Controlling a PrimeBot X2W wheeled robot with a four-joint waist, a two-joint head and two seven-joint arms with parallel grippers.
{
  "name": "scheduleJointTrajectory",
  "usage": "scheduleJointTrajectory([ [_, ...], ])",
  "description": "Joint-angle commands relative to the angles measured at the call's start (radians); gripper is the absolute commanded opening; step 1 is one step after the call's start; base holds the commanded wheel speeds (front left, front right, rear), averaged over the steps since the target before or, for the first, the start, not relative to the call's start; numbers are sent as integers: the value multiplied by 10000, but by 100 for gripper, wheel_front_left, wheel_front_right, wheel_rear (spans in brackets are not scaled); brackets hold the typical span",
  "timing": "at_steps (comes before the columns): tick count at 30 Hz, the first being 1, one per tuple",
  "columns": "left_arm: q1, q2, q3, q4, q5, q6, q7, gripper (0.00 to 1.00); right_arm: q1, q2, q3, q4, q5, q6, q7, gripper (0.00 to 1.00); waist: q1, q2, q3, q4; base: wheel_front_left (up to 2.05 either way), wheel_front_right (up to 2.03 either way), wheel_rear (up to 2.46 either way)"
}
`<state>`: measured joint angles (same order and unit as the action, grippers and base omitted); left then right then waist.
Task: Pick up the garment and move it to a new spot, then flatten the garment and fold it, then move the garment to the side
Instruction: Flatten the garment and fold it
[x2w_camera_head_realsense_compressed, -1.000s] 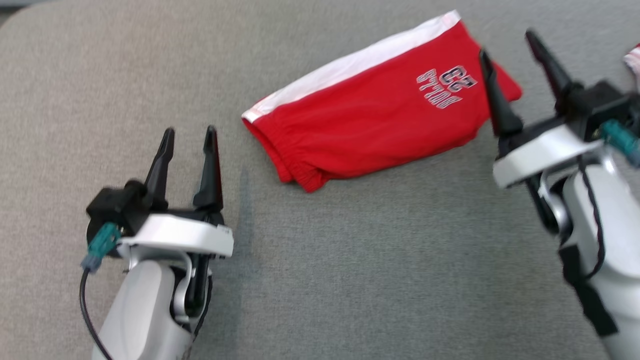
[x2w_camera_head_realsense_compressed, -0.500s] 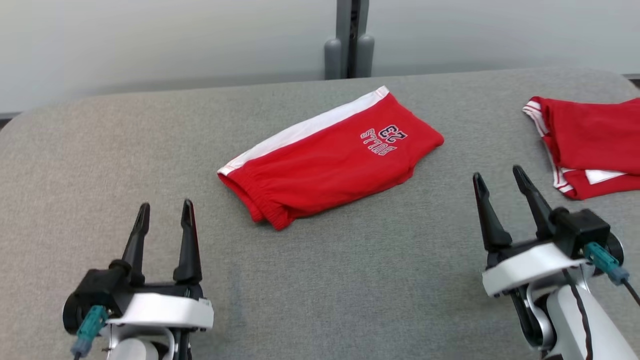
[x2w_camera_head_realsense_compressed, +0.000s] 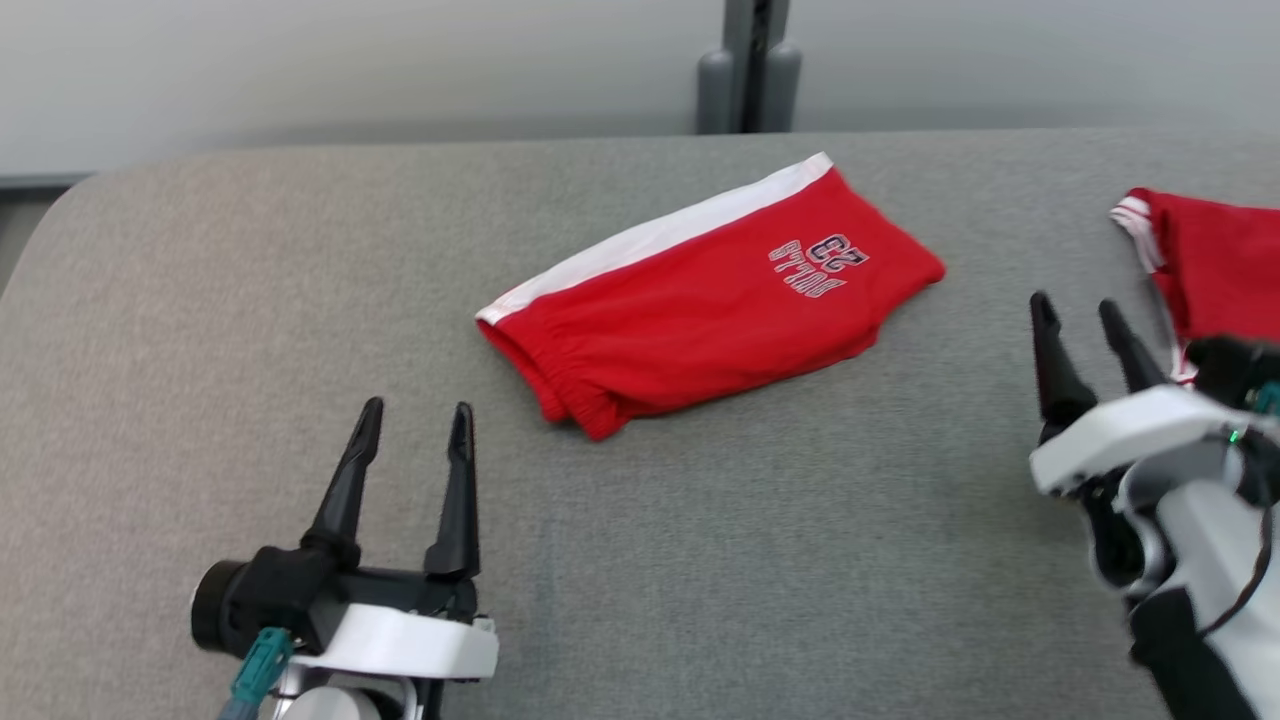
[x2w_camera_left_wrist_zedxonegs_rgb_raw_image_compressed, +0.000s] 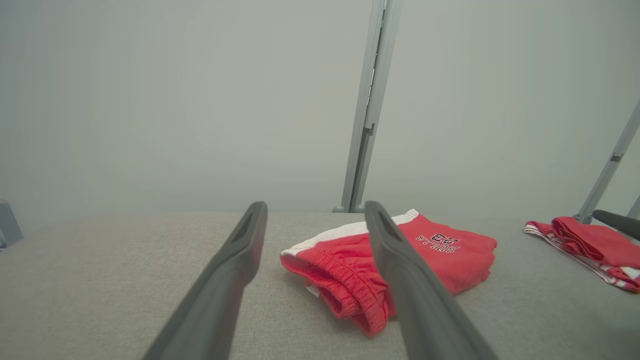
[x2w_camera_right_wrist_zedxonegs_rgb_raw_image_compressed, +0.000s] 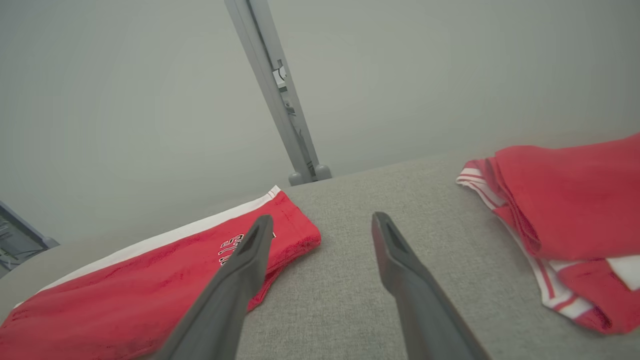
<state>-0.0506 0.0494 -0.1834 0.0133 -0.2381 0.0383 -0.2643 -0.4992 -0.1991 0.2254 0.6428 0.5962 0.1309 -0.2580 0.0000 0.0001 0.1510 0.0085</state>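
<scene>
The shorts (x2w_camera_head_realsense_compressed: 710, 300) lie flat on the counter (x2w_camera_head_realsense_compressed: 700, 560), long axis diagonal: waistband (x2w_camera_head_realsense_compressed: 560, 385) near-left, hem (x2w_camera_head_realsense_compressed: 905, 265) far-right (white stripe (x2w_camera_head_realsense_compressed: 650, 238) along the far edge). My left pincer (x2w_camera_head_realsense_compressed: 417, 408) and right pincer (x2w_camera_head_realsense_compressed: 1074, 304) gape, empty.

- You've two red garments: the shorts (x2w_camera_head_realsense_compressed: 700, 290) with the white stripe, and the other garment (x2w_camera_head_realsense_compressed: 1220, 260) at the right.
- You've two grippers, the left gripper (x2w_camera_head_realsense_compressed: 417, 408) and the right gripper (x2w_camera_head_realsense_compressed: 1074, 302), with two dark fingers (x2w_camera_head_realsense_compressed: 345, 490) each.
- One grey table (x2w_camera_head_realsense_compressed: 250, 300).
- Two grey posts, the centre post (x2w_camera_left_wrist_zedxonegs_rgb_raw_image_compressed: 367, 115) and the side post (x2w_camera_left_wrist_zedxonegs_rgb_raw_image_compressed: 607, 170).
</scene>
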Motion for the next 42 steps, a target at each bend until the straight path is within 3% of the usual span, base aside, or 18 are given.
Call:
scheduleJointTrajectory([
  [1,-295,35,-158,-139,22,75,3,100,-632,-311,209,596,270,0,173,100,0,-1,470,452,0,0,0],
  [7,-660,33,-748,-446,-34,179,3,100,-2576,-916,1010,2527,581,0,679,100,0,-1,1328,1129,0,0,0],
  [13,-991,29,-1040,-495,-76,260,3,100,-3684,-1115,1666,3570,806,0,1042,100,0,-1,1903,1534,0,0,0],
  [27,-1582,31,-1493,-392,-121,267,3,100,-5001,-1286,3208,5068,1572,0,1702,98,0,-1,2568,2075,0,0,0],
  [28,-1611,31,-1497,-384,-128,264,3,100,-5023,-1282,3257,5109,1642,0,1731,73,0,-1,2559,2083,0,0,0],
  [29,-1634,29,-1504,-371,-122,259,3,100,-5043,-1279,3312,5139,1701,1,1743,31,0,-1,2549,2086,0,0,0],
  [30,-1649,29,-1512,-361,-125,253,3,100,-5053,-1283,3384,5159,1752,0,1736,0,0,-1,2533,2088,0,0,0],
  [42,-1543,30,-1312,-402,-39,298,3,100,-4590,-1194,3985,4746,2585,0,591,0,0,-1,2153,1604,0,0,0],
])
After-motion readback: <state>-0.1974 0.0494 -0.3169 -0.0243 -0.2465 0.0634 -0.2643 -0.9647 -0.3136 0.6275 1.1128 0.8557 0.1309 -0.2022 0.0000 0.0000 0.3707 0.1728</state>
